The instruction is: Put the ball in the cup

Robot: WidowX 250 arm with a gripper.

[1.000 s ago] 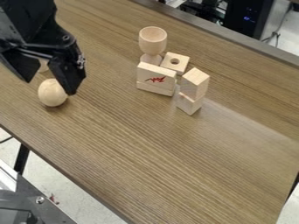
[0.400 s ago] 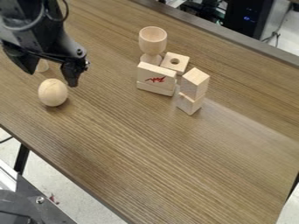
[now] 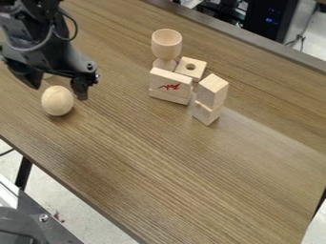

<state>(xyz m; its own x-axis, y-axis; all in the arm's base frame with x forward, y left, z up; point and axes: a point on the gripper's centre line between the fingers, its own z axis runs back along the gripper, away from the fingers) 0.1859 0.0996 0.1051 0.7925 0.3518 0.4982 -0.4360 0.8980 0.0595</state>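
Note:
The black gripper (image 3: 57, 94) is at the upper left, open, its two fingers apart just behind the ball. A pale wooden ball (image 3: 57, 101), slightly egg-shaped, rests on the table near its left edge, with nothing closed on it. The cup (image 3: 166, 44) is a pale wooden goblet standing upright at the upper middle, behind a block; part of its foot is hidden. No ball shows above its rim.
A flat block with a red mark (image 3: 170, 86) stands before the cup, a block with a hole (image 3: 191, 67) beside it. Two stacked blocks (image 3: 210, 99) are to their right. The table (image 3: 166, 162) ends along a slanting front edge.
The gripper first drew back and tilted more upright, then came down slightly behind the ball. The ball and the cup have stayed where they were.

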